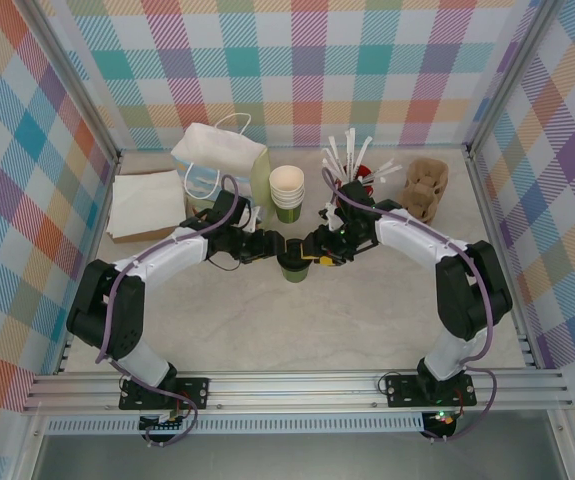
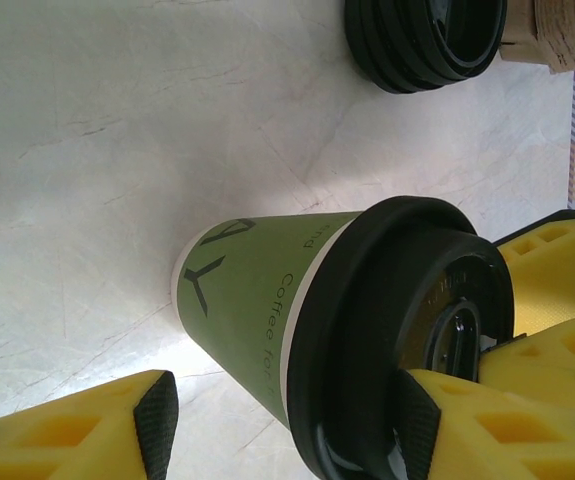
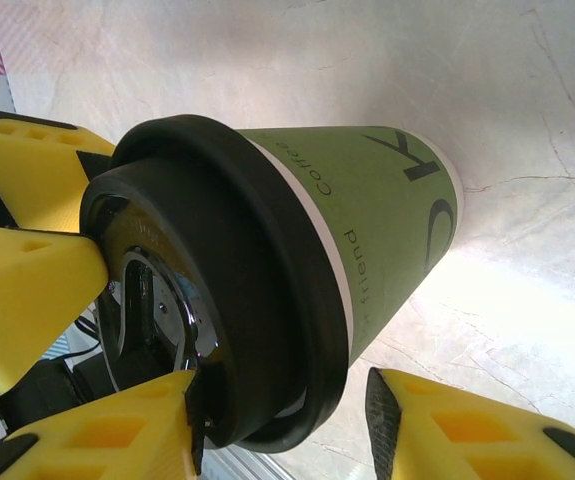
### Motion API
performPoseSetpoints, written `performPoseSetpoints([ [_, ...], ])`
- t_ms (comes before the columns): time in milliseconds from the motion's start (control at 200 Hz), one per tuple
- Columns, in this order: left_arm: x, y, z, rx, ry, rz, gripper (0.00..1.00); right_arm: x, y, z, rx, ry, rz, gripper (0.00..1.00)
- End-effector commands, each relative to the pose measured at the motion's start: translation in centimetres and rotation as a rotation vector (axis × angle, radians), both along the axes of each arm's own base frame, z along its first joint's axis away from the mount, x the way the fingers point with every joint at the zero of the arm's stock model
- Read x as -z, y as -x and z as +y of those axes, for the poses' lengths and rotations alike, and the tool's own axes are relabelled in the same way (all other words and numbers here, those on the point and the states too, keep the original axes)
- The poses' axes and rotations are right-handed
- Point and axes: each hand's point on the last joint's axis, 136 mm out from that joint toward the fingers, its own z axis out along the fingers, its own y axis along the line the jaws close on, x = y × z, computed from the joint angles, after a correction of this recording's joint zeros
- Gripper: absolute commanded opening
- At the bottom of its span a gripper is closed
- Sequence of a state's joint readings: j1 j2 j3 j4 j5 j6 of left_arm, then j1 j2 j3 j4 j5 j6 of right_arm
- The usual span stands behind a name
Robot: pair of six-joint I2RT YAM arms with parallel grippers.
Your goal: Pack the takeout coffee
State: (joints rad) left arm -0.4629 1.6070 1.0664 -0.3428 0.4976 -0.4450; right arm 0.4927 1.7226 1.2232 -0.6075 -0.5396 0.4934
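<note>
The takeout coffee, a green paper cup with a black lid, stands upright mid-table between both arms. My left gripper reaches it from the left and my right gripper from the right. In the left wrist view the cup sits between the open jaws of my left gripper: one fingertip rests on the lid top, the other stands clear of the cup wall. In the right wrist view my right gripper straddles the lid rim the same way, with a gap at the outer finger.
A white gift bag lies at the back left beside a pile of napkins. Lidless cups are stacked behind the coffee. Black lids, stirrers and a cardboard carrier stand at the back right.
</note>
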Motion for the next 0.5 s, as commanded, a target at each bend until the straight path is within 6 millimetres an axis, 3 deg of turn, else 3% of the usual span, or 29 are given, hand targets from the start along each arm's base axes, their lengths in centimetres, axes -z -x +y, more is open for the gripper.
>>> performPoseSetpoints([
  [0,4.7,2.1,2.1,-0.021,-0.140,0.109,0.60,7.9,4.1,-5.6,0.006,0.347,0.193,0.44],
  [110,4.0,1.7,1.8,-0.021,-0.121,0.092,0.60,7.8,3.7,-5.8,0.009,0.361,0.163,0.44],
  [270,2.0,0.7,1.1,-0.021,-0.083,0.047,0.65,4.9,1.7,-4.2,0.000,0.271,0.043,0.47],
  [495,-3.0,-1.1,0.6,-0.039,-0.033,-0.080,0.73,0.0,-1.0,-2.3,-0.004,0.172,-0.119,0.66],
])
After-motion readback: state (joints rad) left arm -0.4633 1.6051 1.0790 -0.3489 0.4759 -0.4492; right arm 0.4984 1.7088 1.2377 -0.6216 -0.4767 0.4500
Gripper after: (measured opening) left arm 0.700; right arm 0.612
